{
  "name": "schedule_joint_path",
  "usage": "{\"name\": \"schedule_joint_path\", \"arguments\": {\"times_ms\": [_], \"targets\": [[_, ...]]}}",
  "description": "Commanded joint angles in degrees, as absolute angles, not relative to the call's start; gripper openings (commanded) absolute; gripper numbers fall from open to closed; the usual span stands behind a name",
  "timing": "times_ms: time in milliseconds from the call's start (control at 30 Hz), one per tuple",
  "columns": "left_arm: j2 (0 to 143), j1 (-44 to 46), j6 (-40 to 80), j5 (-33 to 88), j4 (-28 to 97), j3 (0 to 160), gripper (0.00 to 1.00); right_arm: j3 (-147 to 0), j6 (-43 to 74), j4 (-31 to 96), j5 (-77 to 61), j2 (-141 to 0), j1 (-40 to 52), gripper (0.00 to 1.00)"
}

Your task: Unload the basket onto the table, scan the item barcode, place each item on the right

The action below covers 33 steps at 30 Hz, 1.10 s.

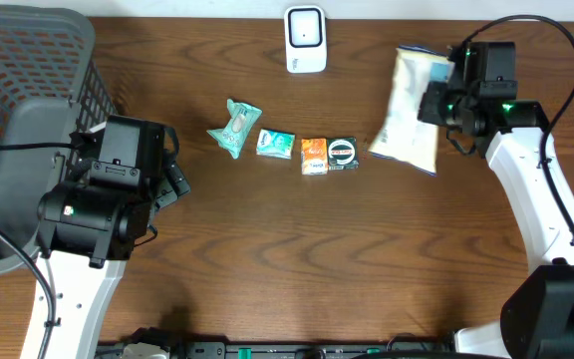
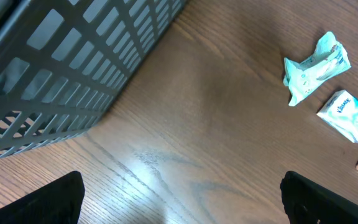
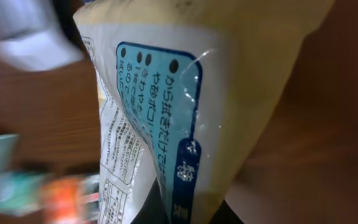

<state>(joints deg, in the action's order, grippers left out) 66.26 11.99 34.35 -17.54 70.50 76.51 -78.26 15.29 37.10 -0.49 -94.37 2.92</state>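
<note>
Nearest the robot, the left gripper [image 2: 185, 200] hangs released over the bare wooden table [image 2: 197, 124], jaws spread wide, just beside the grey mesh basket [image 1: 28, 90]. Mid-table lies a row of small items: a crumpled green wrapper [image 1: 234, 128], a tissue pack [image 1: 275, 144], an orange sachet [image 1: 314, 156] and a black packet [image 1: 343, 153] touching it. Farther back and to the right of this row, the right gripper [image 1: 436, 104] is clenched on the pale pack of cleaning sheets – its blue-panelled printed face fills the right wrist view – well apart from the white scanner [image 1: 306, 40] at the far edge
</note>
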Motion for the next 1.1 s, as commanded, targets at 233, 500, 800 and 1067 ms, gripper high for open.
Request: {"name": "schedule_joint_path", "arguments": {"times_ms": [233, 500, 800, 1067], "targets": [[66.2, 11.7, 34.6, -18.7, 70.7, 76.6, 1.0, -78.7, 9.1, 42.2, 47.7, -96.1, 9.3, 0.01], [66.2, 11.7, 34.6, -18.7, 70.7, 76.6, 1.0, -77.3, 9.4, 46.1, 47.7, -105.6, 10.7, 0.01], [66.2, 11.7, 34.6, -18.7, 70.7, 76.6, 1.0, -77.6, 9.4, 47.6, 33.1, -112.0, 17.6, 0.42], [66.2, 11.7, 34.6, -18.7, 70.7, 76.6, 1.0, -88.4, 9.3, 50.4, 14.2, -111.0, 22.4, 0.78]]}}
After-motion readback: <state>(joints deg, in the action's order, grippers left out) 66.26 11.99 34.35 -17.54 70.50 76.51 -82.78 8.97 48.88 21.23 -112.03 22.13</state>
